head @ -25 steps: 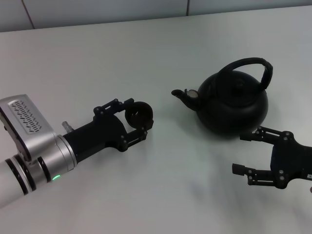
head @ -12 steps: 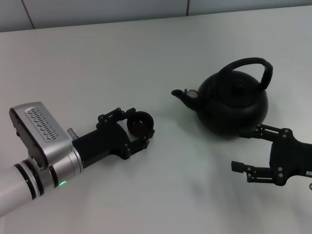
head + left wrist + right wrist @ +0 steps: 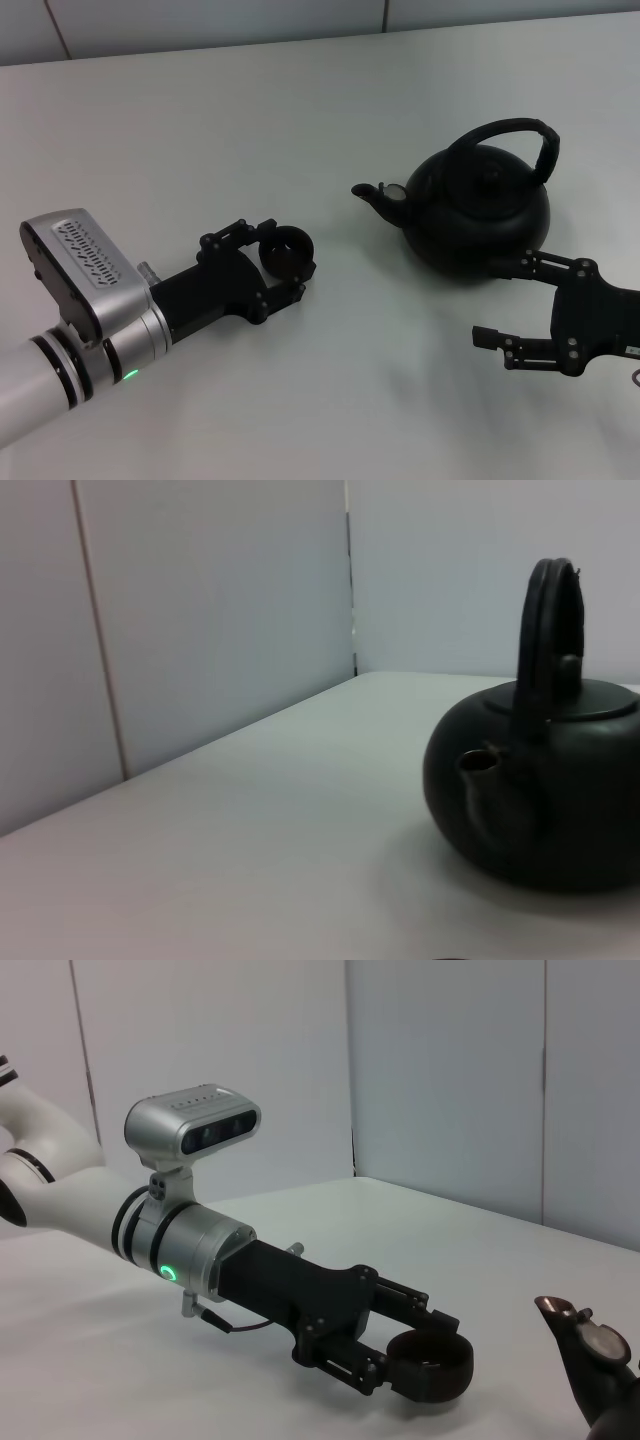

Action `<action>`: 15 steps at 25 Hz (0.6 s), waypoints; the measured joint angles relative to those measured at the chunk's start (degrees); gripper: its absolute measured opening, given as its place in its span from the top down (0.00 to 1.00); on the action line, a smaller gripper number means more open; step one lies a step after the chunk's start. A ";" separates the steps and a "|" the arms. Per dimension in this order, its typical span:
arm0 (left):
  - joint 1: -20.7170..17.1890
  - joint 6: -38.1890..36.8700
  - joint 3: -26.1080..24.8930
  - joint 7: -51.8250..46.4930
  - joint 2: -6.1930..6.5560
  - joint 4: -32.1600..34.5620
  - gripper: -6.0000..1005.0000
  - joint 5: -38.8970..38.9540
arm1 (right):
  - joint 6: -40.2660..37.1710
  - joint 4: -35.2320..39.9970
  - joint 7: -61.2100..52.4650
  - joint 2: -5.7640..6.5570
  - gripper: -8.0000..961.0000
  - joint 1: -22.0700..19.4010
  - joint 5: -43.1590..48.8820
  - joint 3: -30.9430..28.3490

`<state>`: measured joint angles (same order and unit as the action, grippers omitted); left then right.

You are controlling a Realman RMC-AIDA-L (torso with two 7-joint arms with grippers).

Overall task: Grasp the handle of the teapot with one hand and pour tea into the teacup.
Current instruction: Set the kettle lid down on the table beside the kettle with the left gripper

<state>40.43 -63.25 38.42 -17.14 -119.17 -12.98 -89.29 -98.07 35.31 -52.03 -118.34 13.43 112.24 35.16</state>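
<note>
The matte-black teapot [image 3: 480, 205] stands on the white table [image 3: 200, 130] at the right, spout pointing left, its arched handle [image 3: 510, 130] upright over the lid. It also shows in the left wrist view [image 3: 550, 790] with its handle [image 3: 550, 630]. The tiny black teacup [image 3: 287, 253] sits between the fingers of my left gripper [image 3: 285, 255], which is shut on it, left of the spout. The right wrist view shows that cup [image 3: 430, 1365] in the left gripper [image 3: 420, 1360], low over the table. My right gripper [image 3: 505, 300] is open and empty, just in front of the teapot's near side.
The teapot's spout tip [image 3: 590, 1355] shows at the edge of the right wrist view. Grey wall panels [image 3: 200, 630] rise behind the table's far edge. Bare table lies between the cup and the teapot.
My left gripper has lowered the teacup a little, then stayed almost still. My right gripper has shifted slightly, still open by the teapot.
</note>
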 joint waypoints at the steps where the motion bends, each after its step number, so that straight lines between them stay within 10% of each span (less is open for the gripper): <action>1: 0.00 0.00 0.00 0.00 0.00 0.00 0.28 0.00 | 0.00 0.00 0.00 0.00 0.15 0.00 0.00 0.00; 15: 0.56 0.58 -1.44 0.02 0.00 -1.00 0.19 0.00 | 0.68 0.02 -0.07 0.05 0.15 0.21 -0.01 0.00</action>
<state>40.99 -62.67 36.99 -17.12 -119.17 -13.99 -89.29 -97.39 35.33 -52.10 -118.29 13.63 112.23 35.15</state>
